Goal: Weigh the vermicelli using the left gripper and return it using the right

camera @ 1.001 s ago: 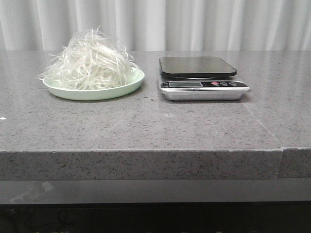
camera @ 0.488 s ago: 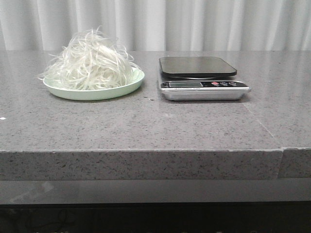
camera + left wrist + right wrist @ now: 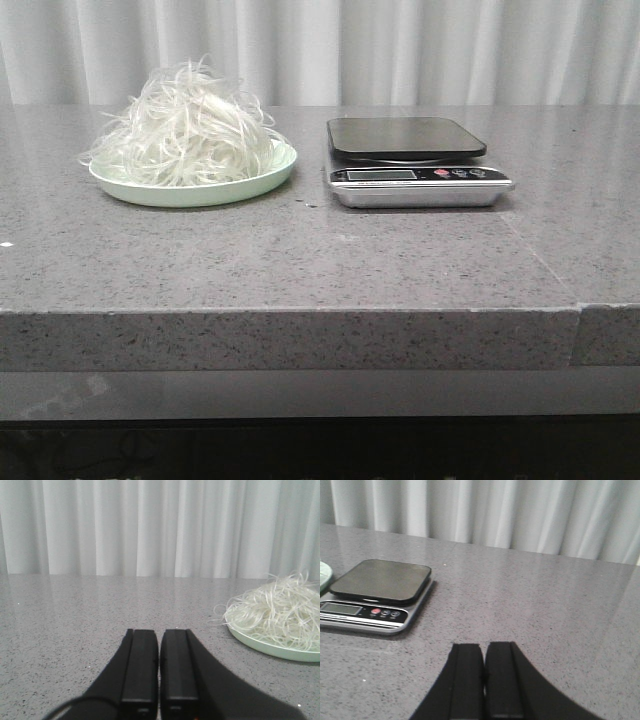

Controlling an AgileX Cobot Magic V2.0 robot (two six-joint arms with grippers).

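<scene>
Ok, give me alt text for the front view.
A fluffy mound of white vermicelli sits on a pale green plate on a grey stone table, with an empty kitchen scale to its right. White curtains hang behind.

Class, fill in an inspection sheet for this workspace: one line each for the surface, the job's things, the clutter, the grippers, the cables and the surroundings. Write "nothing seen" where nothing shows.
Surface: grey speckled stone countertop, with a seam near its right end.
Job's things: vermicelli heaped on a pale green plate; kitchen scale to the plate's right, apart from it, its black platform bare.
Clutter: a few tiny specks near the plate; nothing else seen.
Grippers: left gripper shut and empty, low over the countertop, short of the plate; right gripper shut and empty, away from the scale. Neither shows in the front view.
Cables: one dark cable beside the left gripper.
Surroundings: pale pleated curtain behind the countertop.
</scene>
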